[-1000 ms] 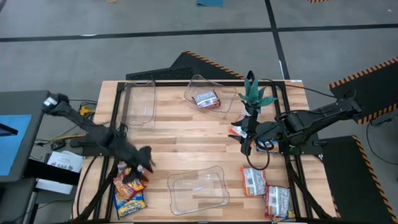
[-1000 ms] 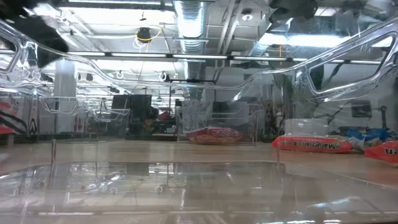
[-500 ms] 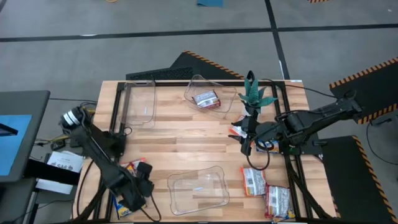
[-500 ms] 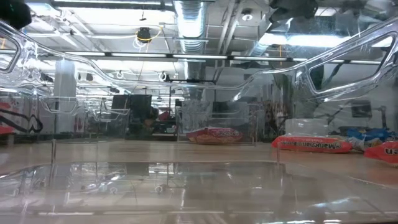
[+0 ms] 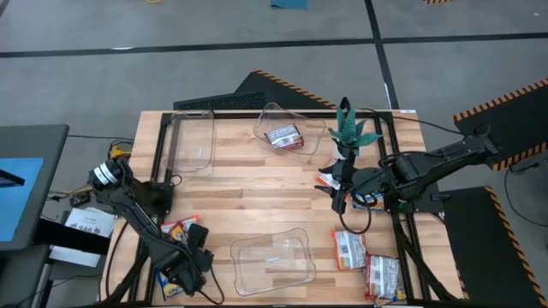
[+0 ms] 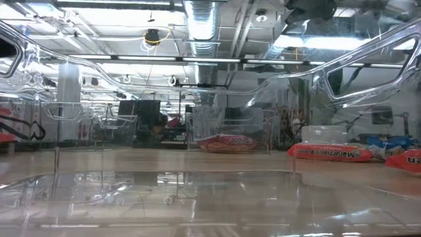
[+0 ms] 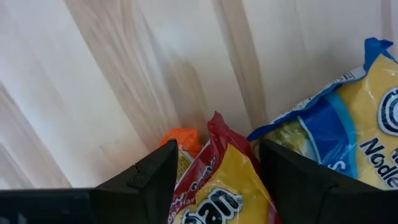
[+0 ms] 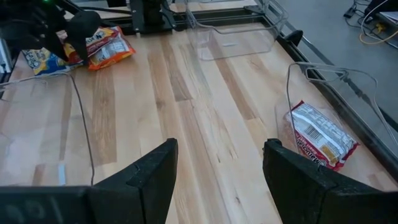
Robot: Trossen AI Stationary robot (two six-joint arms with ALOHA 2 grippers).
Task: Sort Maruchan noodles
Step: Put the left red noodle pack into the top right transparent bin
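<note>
Two dark fingers of our left hand (image 7: 214, 171) stand spread around a red-and-yellow plastic noodle packet (image 7: 227, 186), cut off at the frame edge, beside a yellow-and-blue packet (image 7: 348, 137) on the wooden surface (image 5: 257, 197). From above, the hand (image 5: 190, 265) covers that pile. Our right hand (image 8: 217, 162) hovers spread; a red-and-white packet (image 8: 320, 137) lies in a clear plastic bin (image 8: 348, 78).
</note>
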